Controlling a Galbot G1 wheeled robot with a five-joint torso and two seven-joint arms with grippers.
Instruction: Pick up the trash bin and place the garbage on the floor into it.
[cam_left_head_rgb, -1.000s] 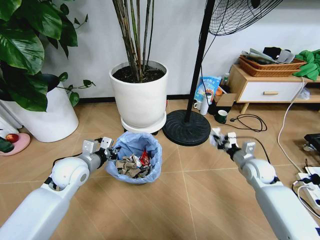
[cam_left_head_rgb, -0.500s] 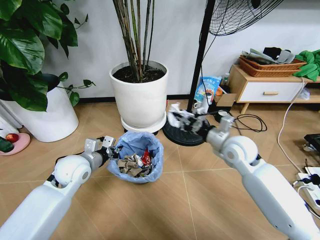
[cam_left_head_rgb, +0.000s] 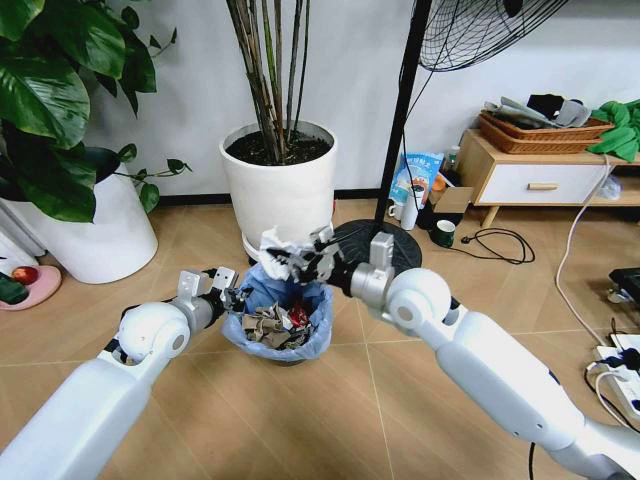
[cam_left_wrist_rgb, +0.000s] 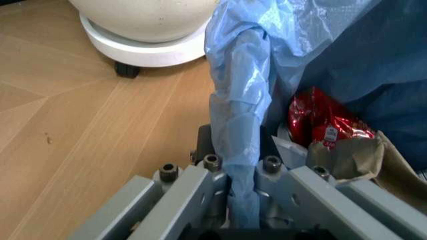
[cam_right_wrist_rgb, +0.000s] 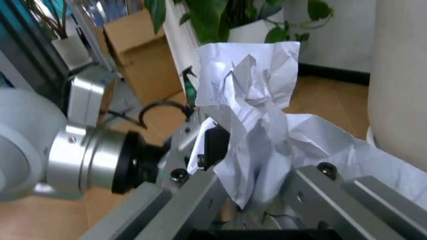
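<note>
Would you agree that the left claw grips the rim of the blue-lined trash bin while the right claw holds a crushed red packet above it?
Not quite: the right claw holds a crumpled white paper wad, not a red packet, as the right wrist view shows. A red packet already lies inside the trash bin. The rest stands: the left claw grips the bin's blue-lined rim, and the wad hangs above the opening.

Bright, even light; blurred wrist foregrounds
</note>
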